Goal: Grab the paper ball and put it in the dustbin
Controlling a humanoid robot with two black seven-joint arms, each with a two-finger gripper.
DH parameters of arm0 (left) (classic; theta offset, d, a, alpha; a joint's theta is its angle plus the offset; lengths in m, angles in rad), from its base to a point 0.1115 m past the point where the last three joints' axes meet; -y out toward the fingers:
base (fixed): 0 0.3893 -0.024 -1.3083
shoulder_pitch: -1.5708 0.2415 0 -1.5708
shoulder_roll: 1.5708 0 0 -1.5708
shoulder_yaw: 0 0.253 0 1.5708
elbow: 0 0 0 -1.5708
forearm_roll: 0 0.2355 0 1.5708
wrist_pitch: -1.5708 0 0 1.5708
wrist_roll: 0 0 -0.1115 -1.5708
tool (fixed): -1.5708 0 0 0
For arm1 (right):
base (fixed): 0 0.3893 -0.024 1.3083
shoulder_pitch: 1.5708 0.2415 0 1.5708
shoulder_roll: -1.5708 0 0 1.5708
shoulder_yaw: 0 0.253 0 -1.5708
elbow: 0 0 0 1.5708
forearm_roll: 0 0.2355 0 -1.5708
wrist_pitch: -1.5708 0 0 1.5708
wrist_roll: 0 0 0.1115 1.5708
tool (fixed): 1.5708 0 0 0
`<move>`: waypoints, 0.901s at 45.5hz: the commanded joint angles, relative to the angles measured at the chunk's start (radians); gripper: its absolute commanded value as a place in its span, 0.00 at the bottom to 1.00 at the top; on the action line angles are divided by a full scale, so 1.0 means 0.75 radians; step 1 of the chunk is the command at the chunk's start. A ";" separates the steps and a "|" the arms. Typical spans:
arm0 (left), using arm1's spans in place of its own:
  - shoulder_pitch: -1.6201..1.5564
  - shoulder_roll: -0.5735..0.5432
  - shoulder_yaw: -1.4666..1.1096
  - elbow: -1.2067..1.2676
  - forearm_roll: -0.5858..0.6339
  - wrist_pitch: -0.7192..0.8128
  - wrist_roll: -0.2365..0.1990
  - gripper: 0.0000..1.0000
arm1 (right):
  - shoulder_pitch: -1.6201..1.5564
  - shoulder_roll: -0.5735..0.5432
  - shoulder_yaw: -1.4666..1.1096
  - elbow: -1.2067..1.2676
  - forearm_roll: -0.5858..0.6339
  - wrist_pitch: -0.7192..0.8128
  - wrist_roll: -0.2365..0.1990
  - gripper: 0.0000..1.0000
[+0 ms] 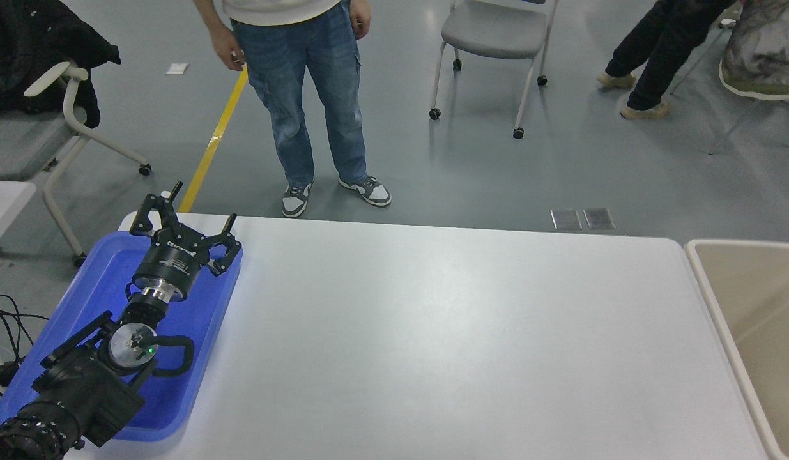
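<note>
Currently no paper ball shows; left tool (188, 223) rests wide open over the blue tray (196, 358). Right tool unseen. Locate the ball before approaching the dustbin (707, 281).

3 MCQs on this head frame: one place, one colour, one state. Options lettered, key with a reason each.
1. Where is the dustbin?
A. at the table's right edge
B. on the blue tray
C. at the table's far left

2. What colour is the tray under the left arm?
A. red
B. blue
C. green

3. What state is the left gripper in?
A. shut on a paper ball
B. open, holding nothing
C. out of view

Key:
1 A: its pale rim adjoins the white table on the right.
2 B: blue plastic shows around the arm.
3 B: the fingers are spread apart with nothing between them.
</note>
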 commanded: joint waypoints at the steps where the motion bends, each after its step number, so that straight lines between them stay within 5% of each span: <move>1: -0.001 0.000 0.000 0.000 0.000 0.000 0.000 1.00 | -0.570 0.146 0.401 -0.231 0.038 -0.236 0.001 0.00; 16: 0.001 0.000 0.000 0.000 0.000 0.000 0.000 1.00 | -0.889 0.477 0.417 -0.278 0.203 -1.159 0.007 0.00; 33: 0.001 0.000 0.000 0.000 0.000 0.000 0.000 1.00 | -0.930 0.629 0.405 -0.368 0.338 -1.231 0.011 0.00; 35: 0.001 0.000 0.000 0.000 0.000 0.000 0.000 1.00 | -0.928 0.631 0.401 -0.370 0.334 -1.235 0.011 0.20; 39: 0.001 0.000 0.000 0.000 0.000 0.000 0.000 1.00 | -0.918 0.629 0.397 -0.406 0.334 -1.274 0.014 0.86; 41: -0.001 0.000 0.000 0.000 0.000 0.000 0.000 1.00 | -0.916 0.631 0.403 -0.421 0.338 -1.292 0.014 0.99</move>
